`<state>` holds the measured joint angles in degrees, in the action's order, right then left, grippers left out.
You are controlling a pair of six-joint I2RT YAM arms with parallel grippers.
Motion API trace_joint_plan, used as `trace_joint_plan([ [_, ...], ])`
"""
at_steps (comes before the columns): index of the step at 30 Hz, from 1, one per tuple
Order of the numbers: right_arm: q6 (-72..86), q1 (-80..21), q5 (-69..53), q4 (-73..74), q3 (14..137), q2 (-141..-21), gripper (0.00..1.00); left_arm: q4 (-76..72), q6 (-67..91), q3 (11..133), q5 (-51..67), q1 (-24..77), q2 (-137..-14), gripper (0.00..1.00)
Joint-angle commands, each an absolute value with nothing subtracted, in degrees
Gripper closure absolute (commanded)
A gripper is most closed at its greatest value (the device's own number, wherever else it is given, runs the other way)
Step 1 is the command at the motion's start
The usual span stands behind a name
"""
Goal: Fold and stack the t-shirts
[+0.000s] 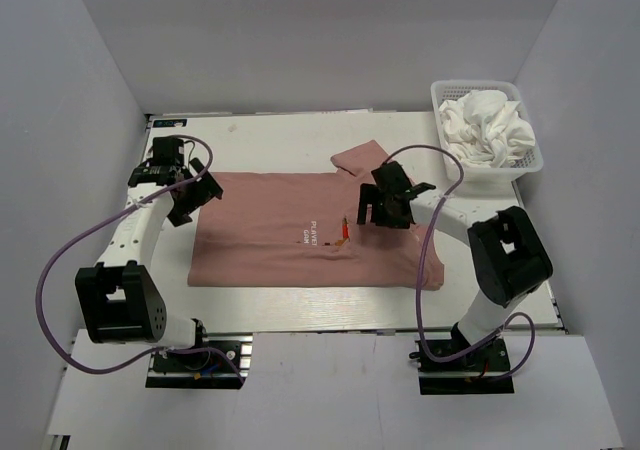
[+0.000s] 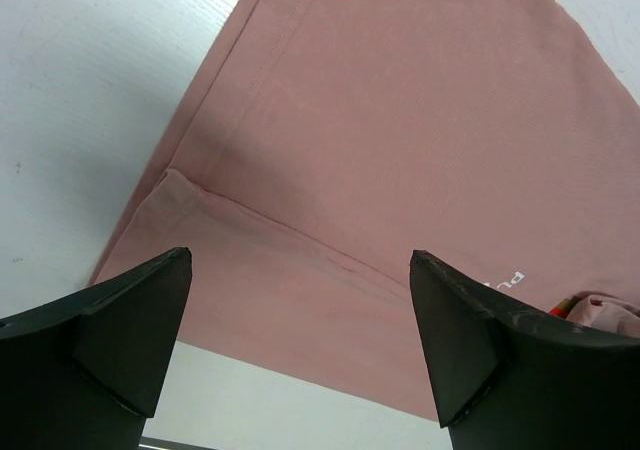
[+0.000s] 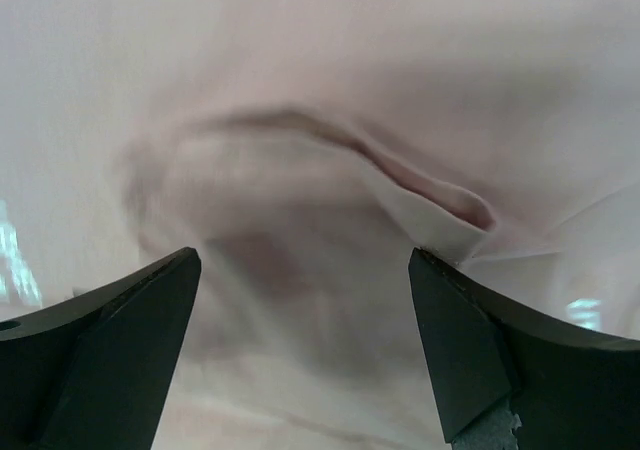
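On tabletop (image 1: 300, 305) centre, you are working pink t-shirt (image 1: 290, 240), lying mostly flat, folding barely begun. Left gripper (image 1: 195, 202) and right gripper (image 1: 382, 213) hovering spread above it, pinching nothing. White t-shirts (image 1: 487, 128) waiting crumpled in basket (image 1: 447, 91); stacking pending.

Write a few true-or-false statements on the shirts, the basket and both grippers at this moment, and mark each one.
1. The pink shirt lies spread out flat on the table. True.
2. The white shirts sit folded in a stack beside the pink one. False: they are crumpled inside the basket at the far right corner.
3. The left gripper and the right gripper are both open and hold nothing. True.
4. The right gripper hangs over the basket. False: it is above the pink shirt, near its collar.
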<state>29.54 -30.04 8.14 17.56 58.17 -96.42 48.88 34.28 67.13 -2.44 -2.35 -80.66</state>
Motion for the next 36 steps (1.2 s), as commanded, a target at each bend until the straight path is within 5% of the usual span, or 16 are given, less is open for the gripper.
trace_joint_plan([
  [1, 29.1, -29.5, 19.2, 17.1, 63.7, -97.9, 0.10, 48.8, 34.2, 68.6, -3.7, -2.1, -79.9, 0.00],
  [15, 19.5, -26.5, 22.0, 14.1, 84.9, -110.1, 0.10, 45.2, 33.6, 78.0, -2.6, -2.8, -87.8, 0.00],
  [24, 12.7, -22.9, 20.2, 21.4, 113.0, -129.7, 0.10, 49.7, 30.3, 98.5, -9.6, -3.3, -110.8, 0.00],
  [36, 7.9, -19.9, 14.2, 12.1, 127.1, -145.0, 0.10, 52.4, 27.7, 119.1, -12.2, -3.3, -133.0, 0.00],
])
